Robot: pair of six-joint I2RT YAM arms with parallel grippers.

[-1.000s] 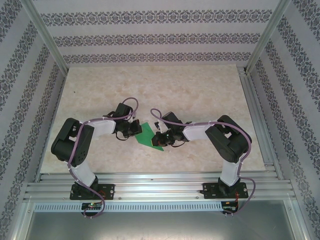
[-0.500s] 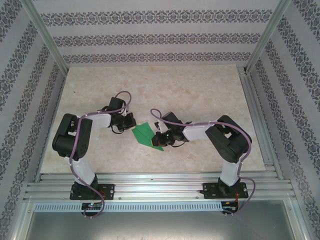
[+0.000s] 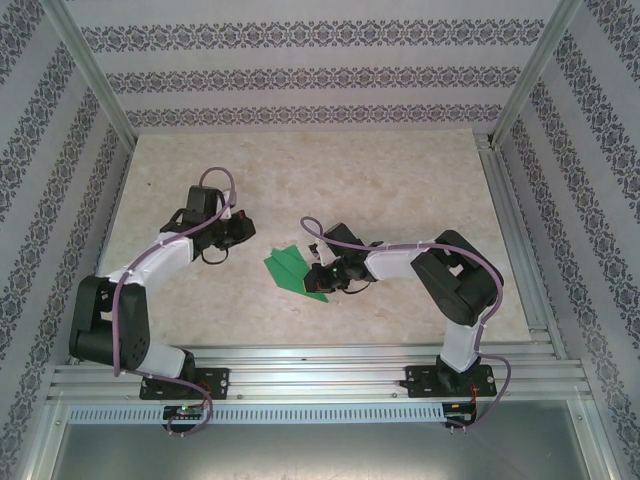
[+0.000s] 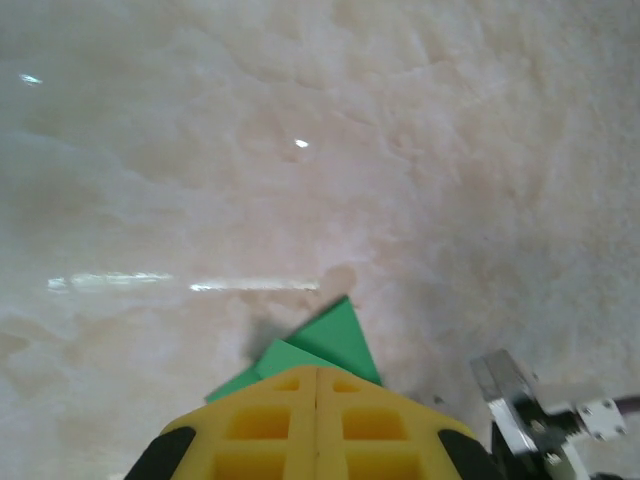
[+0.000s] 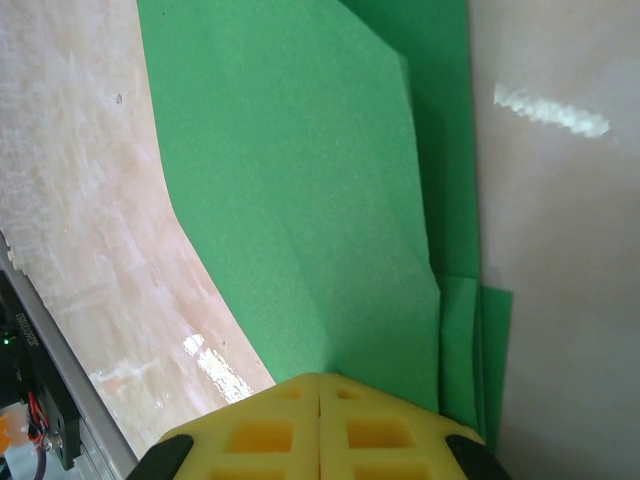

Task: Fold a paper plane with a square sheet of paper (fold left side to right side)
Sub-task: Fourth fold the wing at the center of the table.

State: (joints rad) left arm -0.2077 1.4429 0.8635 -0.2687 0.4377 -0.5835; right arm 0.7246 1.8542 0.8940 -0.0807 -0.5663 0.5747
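Now the left gripper (image 3: 240,230) stands well apart from the paper (image 3: 290,268), to its left on the table (image 3: 400,190). One second ago it was at the paper's left edge. Since then the left arm has swung out and back, and its elbow has dropped toward the near rail.

Left gripper state: closed and empty. In the left wrist view the yellow fingers (image 4: 270,425) meet along a single seam with nothing between them. The paper (image 4: 335,335) lies just beyond the tips.

Right gripper (image 3: 318,278) state: closed, and unmoved over the last second. Its tip sits on the right edge of the paper. In the right wrist view the fingers (image 5: 380,435) meet over the green surface (image 5: 300,200). Whether a layer is pinched between them or merely pressed down cannot be told.

Paper condition: folded, not a flat square. Overlapping layers and a stepped edge show in the right wrist view. A pointed corner faces the near rail in the top view. It lies near the table centre, between the two grippers.

Judgement: the left arm's withdrawal indicates that one fold has been completed and released. The right gripper acts as the hold-down. The shape is not yet a slim dart, so further folds remain.
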